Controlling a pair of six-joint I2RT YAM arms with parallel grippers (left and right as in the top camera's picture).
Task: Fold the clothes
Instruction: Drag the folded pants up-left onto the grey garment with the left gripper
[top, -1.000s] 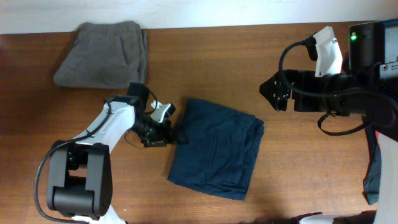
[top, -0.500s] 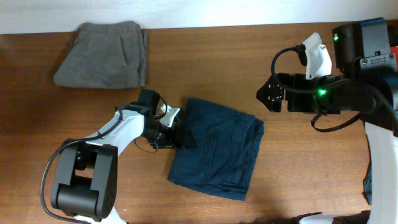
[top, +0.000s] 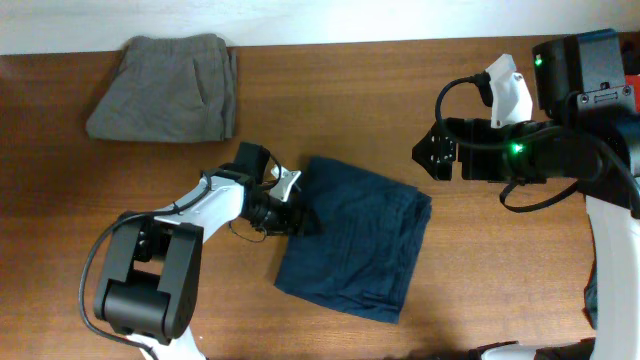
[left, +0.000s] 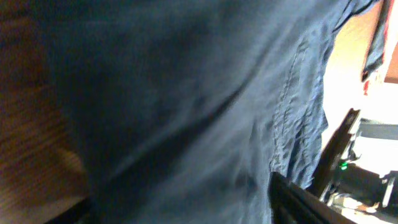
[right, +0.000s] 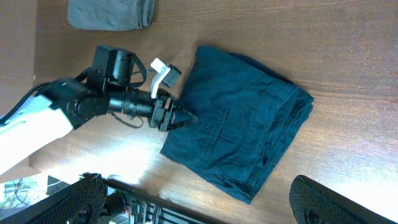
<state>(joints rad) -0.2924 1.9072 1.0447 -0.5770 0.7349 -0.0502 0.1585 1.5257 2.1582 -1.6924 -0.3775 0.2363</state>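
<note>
The navy-blue shorts (top: 355, 245) lie folded in the middle of the table, also seen in the right wrist view (right: 239, 134). My left gripper (top: 300, 215) lies low on the table against their left edge (right: 186, 117). In the left wrist view the navy cloth (left: 186, 93) fills the frame. It sits between the fingers, which stand apart; one finger (left: 305, 202) shows at lower right. My right gripper (top: 428, 157) hovers high at the right, away from the shorts, its pads (right: 323, 199) wide apart with nothing between them.
Folded grey shorts (top: 165, 88) lie at the back left corner (right: 109, 14). A dark garment (top: 597, 290) hangs at the right edge of the table. The right arm's body (top: 560, 150) stands over the right side.
My left gripper has slid right into the shorts' left edge, and the shorts have shifted slightly right. The right arm moved a little down, then held still.
</note>
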